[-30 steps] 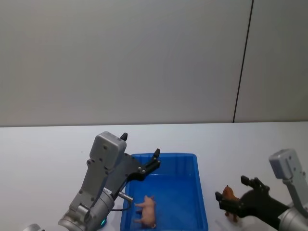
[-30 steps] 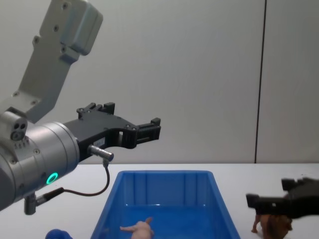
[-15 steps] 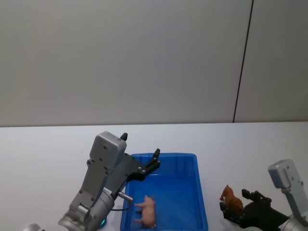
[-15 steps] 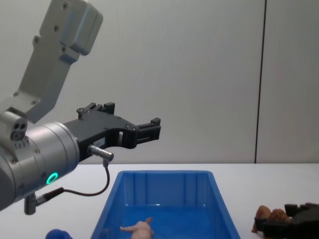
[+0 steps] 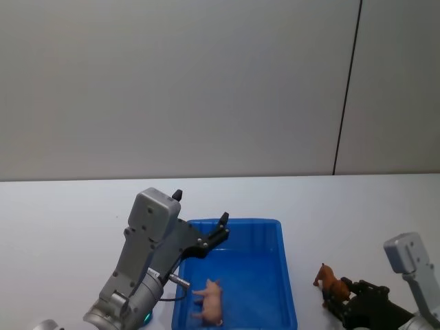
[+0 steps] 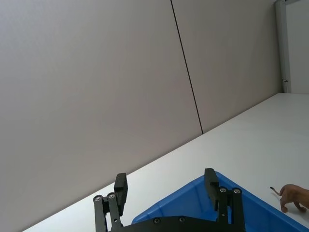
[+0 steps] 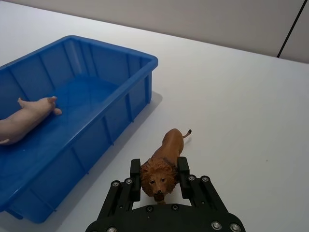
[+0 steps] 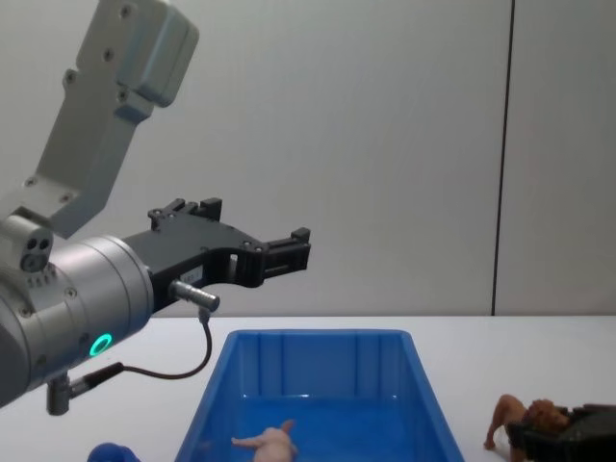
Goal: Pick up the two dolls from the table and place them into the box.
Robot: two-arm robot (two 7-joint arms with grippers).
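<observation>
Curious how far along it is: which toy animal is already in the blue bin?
The pale pink one lies in the bin; the brown lion stands on the table, head gripped by the right end effector.

No text, label, brand or number can be read on the box (image 5: pixel 254 222), lion (image 7: pixel 166 159) or pink animal (image 5: pixel 210 302).

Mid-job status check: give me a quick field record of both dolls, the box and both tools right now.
pink animal: inside the box
lion: standing on the table, outside the box, on its right
box: blue, open-topped, on the table
left tool: open, empty, raised above the box's left side
right tool: low at the table, set around the lion's head
remaining: lion not yet in the box
</observation>
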